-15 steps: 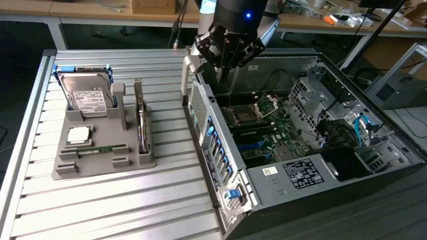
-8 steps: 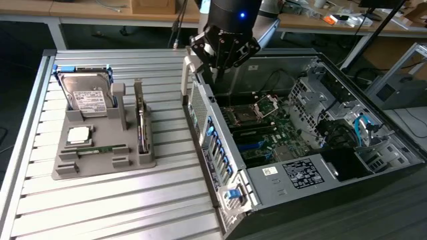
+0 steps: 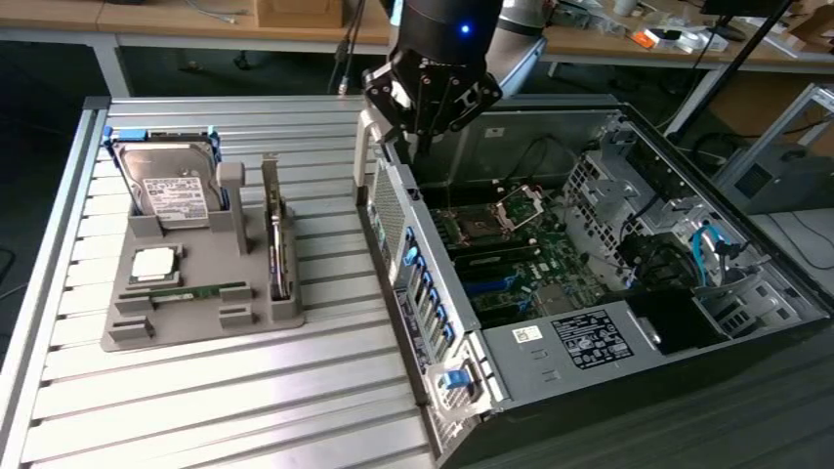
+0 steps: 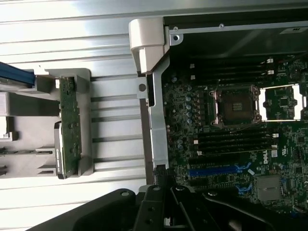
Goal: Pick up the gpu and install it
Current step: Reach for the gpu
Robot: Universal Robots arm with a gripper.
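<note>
The robot arm's fingers (image 3: 420,147), pressed together and holding nothing, hang over the side wall of an open computer case (image 3: 548,362). They are near the corner of the case farthest from the exterior camera. The graphics card (image 3: 276,230) has not been picked up. It stands on its long edge in a slot of a gray tray (image 3: 195,322), on the side of the tray nearest the case, and is clear of the fingers. Seen from the wrist, the card (image 4: 70,127) appears edge-on, a thin green strip with a metal end, beyond the case wall (image 4: 156,120), and the dark fingers (image 4: 166,197) hang just over that wall.

The tray lies on a slatted metal surface (image 3: 261,391) at the exterior view's left. It also carries a hard drive (image 3: 170,186) propped upright at its far end, a square processor chip (image 3: 154,262) lying flat and a green memory stick (image 3: 195,291) standing on its long edge in front of the chip. The case lies on its side at the exterior view's right with its main board (image 3: 521,264) exposed. On that board the wrist view shows an open processor socket (image 4: 236,106) with dark memory slots either side of it and a blue slot (image 4: 214,171) closer to the fingers.
</note>
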